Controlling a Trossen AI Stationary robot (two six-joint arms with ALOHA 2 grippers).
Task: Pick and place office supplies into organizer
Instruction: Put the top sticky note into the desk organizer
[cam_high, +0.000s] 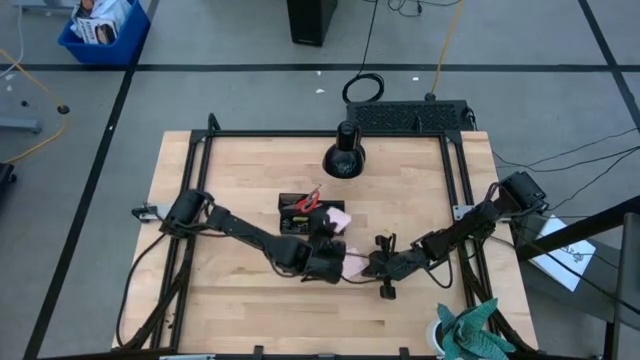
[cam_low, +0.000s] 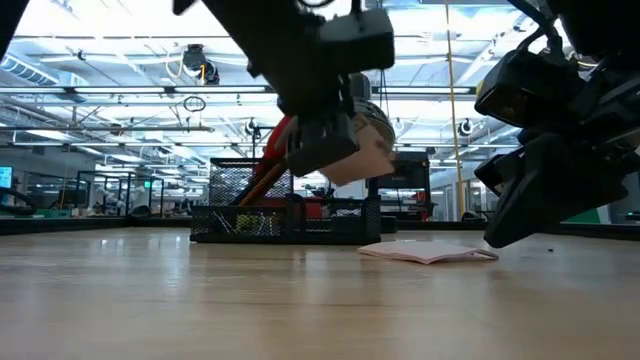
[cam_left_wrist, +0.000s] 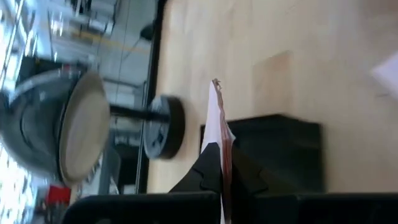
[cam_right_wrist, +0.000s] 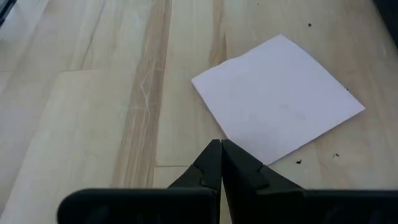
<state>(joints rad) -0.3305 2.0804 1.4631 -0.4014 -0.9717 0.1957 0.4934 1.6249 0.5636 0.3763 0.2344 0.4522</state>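
No readable writing shows. The left gripper (cam_left_wrist: 219, 163) pinches a thin pink sticky-note pad (cam_left_wrist: 217, 121) above the black mesh organizer (cam_low: 285, 210). The right gripper (cam_right_wrist: 221, 158) is closed, empty, beside a pink paper sheet (cam_right_wrist: 280, 96).

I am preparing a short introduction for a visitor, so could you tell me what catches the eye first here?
The left gripper hangs above the light wooden table, jaws shut on a thin pink sticky-note pad, beside the small black mesh organizer with red-handled scissors standing in it. A second pink paper sheet lies flat before the shut right gripper.
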